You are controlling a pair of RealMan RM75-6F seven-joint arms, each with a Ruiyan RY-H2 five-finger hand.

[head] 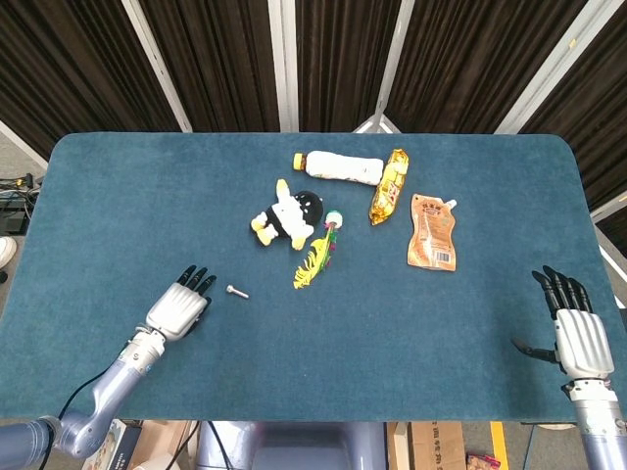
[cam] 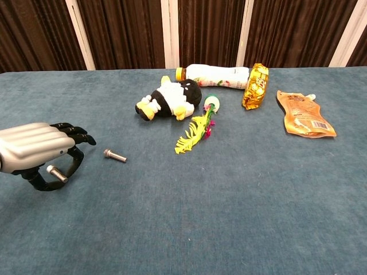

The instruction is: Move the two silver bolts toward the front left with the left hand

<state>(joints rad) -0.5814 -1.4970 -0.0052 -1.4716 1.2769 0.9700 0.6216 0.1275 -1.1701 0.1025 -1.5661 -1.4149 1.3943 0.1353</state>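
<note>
One silver bolt point(cam: 55, 172) sits between the thumb and a finger of my left hand point(cam: 37, 150), which pinches it just above the blue table near the front left. In the head view the left hand point(head: 179, 308) covers that bolt. The second silver bolt point(cam: 114, 155) lies loose on the cloth just right of the hand, also seen as a small bolt point(head: 236, 291) in the head view. My right hand point(head: 580, 338) hovers above the table's front right edge, fingers spread, holding nothing.
A black-and-white plush toy point(head: 289, 215), a yellow feather toy point(head: 315, 257), a lying bottle point(head: 340, 166), a gold snack packet point(head: 390, 186) and an orange pouch point(head: 433, 231) lie across the table's middle and back.
</note>
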